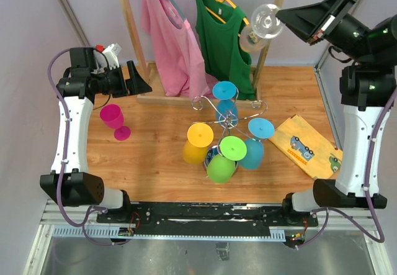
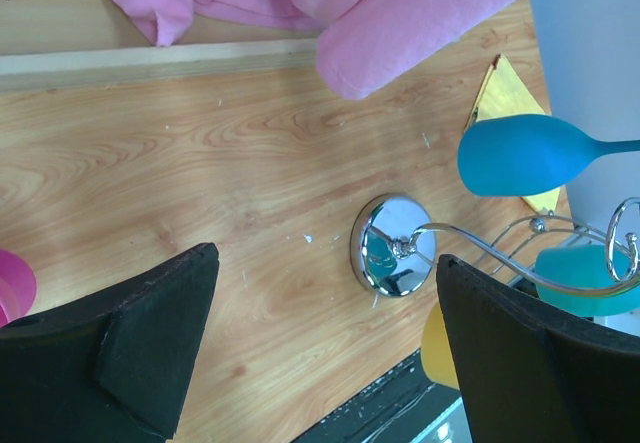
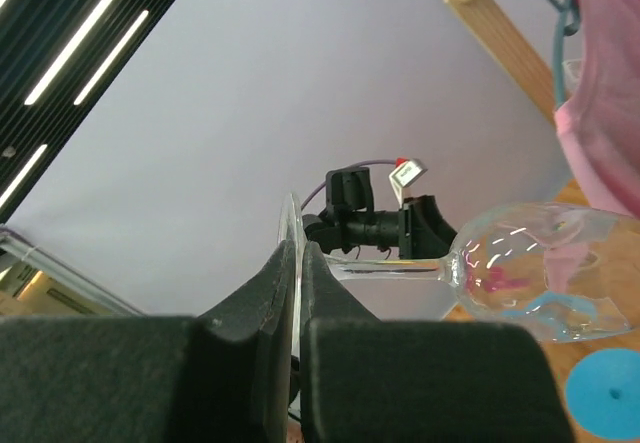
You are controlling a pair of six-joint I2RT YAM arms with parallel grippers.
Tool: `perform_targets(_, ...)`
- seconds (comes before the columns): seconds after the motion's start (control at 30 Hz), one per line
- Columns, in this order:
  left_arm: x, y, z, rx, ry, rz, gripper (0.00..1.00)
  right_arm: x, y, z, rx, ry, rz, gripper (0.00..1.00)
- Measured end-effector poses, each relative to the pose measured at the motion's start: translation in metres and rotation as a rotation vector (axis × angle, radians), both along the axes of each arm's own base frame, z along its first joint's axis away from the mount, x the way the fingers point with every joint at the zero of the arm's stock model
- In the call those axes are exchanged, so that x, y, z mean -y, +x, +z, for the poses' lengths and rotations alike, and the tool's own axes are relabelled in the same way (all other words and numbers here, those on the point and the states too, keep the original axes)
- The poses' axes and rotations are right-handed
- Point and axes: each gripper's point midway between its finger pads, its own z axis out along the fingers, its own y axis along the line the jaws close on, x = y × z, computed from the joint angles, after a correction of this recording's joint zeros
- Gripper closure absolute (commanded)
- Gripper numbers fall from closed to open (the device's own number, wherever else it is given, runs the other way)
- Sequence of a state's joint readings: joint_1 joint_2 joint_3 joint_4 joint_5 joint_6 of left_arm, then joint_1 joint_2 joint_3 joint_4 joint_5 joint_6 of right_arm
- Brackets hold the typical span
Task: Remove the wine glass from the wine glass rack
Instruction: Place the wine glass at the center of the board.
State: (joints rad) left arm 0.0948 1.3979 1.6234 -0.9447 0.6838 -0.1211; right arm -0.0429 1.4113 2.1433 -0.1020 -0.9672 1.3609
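Observation:
High at the back right, my right gripper (image 1: 284, 15) is shut on the round foot of a clear wine glass (image 1: 265, 22), clear of the rack. In the right wrist view the foot is pinched edge-on between the jaws (image 3: 300, 263), and the stem and bowl (image 3: 530, 275) stick out sideways. The chrome wine glass rack (image 1: 228, 117) stands mid-table, with several coloured glasses hanging on it: blue (image 1: 224, 92), yellow (image 1: 198, 142), green (image 1: 226, 158). Its mirror base (image 2: 393, 246) shows in the left wrist view. My left gripper (image 1: 139, 80) (image 2: 325, 261) hovers open and empty at the left.
A magenta glass (image 1: 115, 121) stands upright on the table under the left arm. A wooden clothes rail (image 1: 128, 20) with a pink top (image 1: 173, 36) and a green top (image 1: 222, 36) runs along the back. A yellow cloth (image 1: 308, 146) lies at the right.

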Motion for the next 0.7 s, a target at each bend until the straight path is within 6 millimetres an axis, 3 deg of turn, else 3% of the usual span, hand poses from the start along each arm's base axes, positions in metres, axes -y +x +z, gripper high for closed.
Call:
perform_targets(0.4,0.012,-0.011,0.01,0.047,-0.075,-0.031,0.02,-0.088,0.02,-0.007,-0.019,0.073,0.219,0.99)
perform_targets(0.6,0.025,-0.013,0.037,0.13,-0.185,-0.068,0.01,-0.154,0.017,-0.019,-0.042,0.101,0.376,0.99)
perform_targets(0.7,0.03,-0.016,0.049,0.173,-0.256,-0.085,0.01,-0.175,0.02,-0.026,-0.058,0.108,0.42,0.99)
